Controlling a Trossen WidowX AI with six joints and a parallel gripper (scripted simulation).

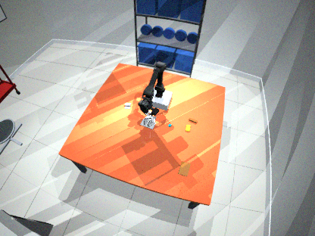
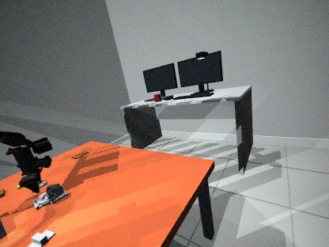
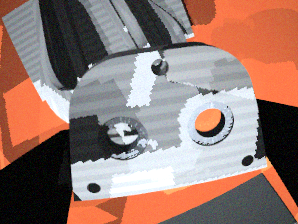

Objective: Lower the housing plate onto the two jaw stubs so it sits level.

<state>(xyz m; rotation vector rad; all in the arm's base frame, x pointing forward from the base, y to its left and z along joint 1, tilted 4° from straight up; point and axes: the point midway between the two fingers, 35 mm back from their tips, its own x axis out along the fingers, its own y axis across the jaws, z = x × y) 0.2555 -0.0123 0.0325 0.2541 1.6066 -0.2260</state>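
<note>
The gripper [image 1: 151, 114] [image 2: 38, 188] [image 3: 161, 124] has its jaws clamped on the plate [image 3: 162, 140], one finger at three o'clock and one at nine in the wrist view. The plate's small hole sits at twelve; its four o'clock ring frames orange table [image 1: 113, 159] [image 2: 138, 190] [image 3: 280, 75], its eight o'clock ring grey parts. The ribbed grey mechanism [image 1: 148, 122] [image 2: 53, 195] [image 3: 107, 25] shows at eleven. Whether plate and mechanism touch, I cannot tell. From the mechanism, in the top view, a blue piece [image 1: 169, 125] and a yellow block [image 1: 188, 128] lie towards three o'clock, a tan slab [image 1: 184, 169] at five.
</note>
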